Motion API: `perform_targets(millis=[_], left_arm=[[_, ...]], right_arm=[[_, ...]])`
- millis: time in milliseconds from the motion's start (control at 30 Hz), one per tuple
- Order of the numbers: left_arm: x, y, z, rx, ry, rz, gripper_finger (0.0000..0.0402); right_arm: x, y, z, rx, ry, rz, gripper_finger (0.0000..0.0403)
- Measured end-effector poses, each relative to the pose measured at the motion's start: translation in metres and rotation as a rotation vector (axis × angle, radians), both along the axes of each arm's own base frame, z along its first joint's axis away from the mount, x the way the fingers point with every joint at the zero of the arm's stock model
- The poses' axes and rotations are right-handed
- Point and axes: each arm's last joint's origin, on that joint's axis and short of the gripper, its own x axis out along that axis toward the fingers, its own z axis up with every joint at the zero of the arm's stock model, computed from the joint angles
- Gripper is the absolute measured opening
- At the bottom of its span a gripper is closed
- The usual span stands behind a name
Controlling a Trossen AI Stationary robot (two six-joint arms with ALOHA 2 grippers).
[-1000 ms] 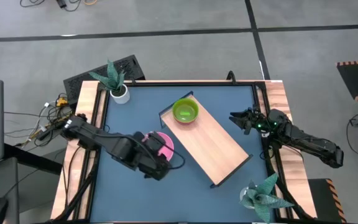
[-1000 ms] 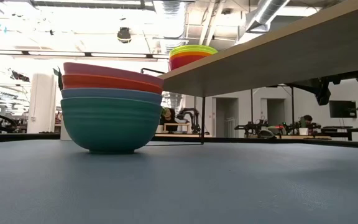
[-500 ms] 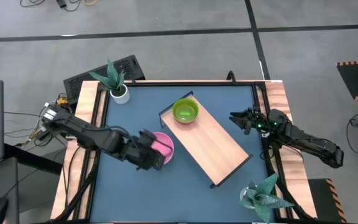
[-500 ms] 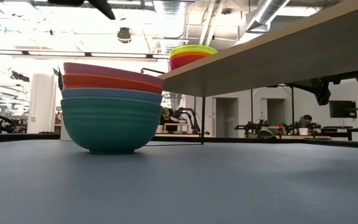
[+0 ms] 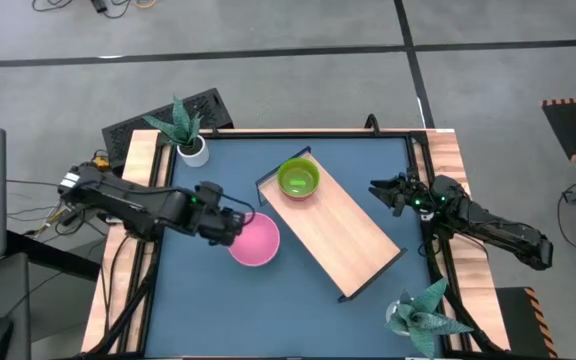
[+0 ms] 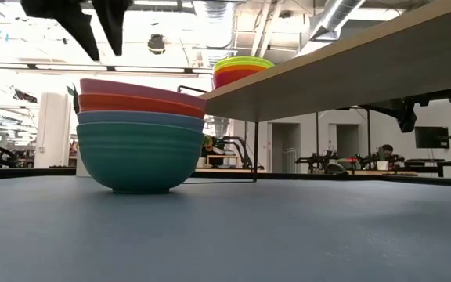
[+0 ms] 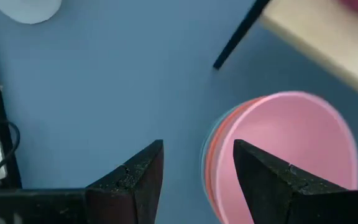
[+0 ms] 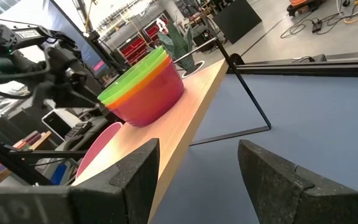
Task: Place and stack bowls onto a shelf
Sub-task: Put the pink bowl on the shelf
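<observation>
A stack of bowls (image 5: 256, 241), pink on top of red, blue and teal (image 6: 141, 142), stands on the blue table left of the shelf (image 5: 353, 235). The shelf is a light wood board with a black frame, lying slantwise. At its far end sits a second stack of bowls (image 5: 298, 180), green on top. My left gripper (image 5: 230, 222) hangs open above the pink bowl's left rim (image 7: 225, 155), one finger over the bowl and one over the table, clear of it in the low view (image 6: 100, 27). My right gripper (image 5: 383, 190) waits open at the table's right edge.
A white plant pot (image 5: 193, 150) stands at the far left corner and another plant (image 5: 423, 315) at the near right corner. Wooden rails (image 5: 148, 200) run along both sides of the table. Bare blue table (image 5: 228, 310) lies near the front edge.
My left gripper has drawn back from the near side of the pink stack toward the table's far-left, sinking a little and rolling about its own line; it now shows at the top of the low view. The bowls have not moved.
</observation>
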Motion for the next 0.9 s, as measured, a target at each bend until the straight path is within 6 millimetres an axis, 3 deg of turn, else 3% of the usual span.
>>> perform_targets(millis=[233, 467, 733, 900], left_arm=[[0.03, -0.001, -0.024, -0.014, 0.079, -0.1, 0.0178], [0.043, 0.0, -0.044, -0.053, 0.186, -0.134, 0.0178], [0.049, 0.009, -0.048, -0.069, 0.199, -0.149, 0.0177], [0.051, 0.013, -0.049, -0.084, 0.213, -0.18, 0.0151]], right_arm=[[0.0, 0.0, 0.0, 0.007, -0.002, -0.001, 0.0245], [0.0, 0.0, 0.0, 0.007, -0.002, 0.0, 0.0245], [0.0, 0.0, 0.0, 0.007, -0.002, -0.001, 0.0245], [0.0, 0.0, 0.0, 0.007, -0.002, -0.001, 0.0245]])
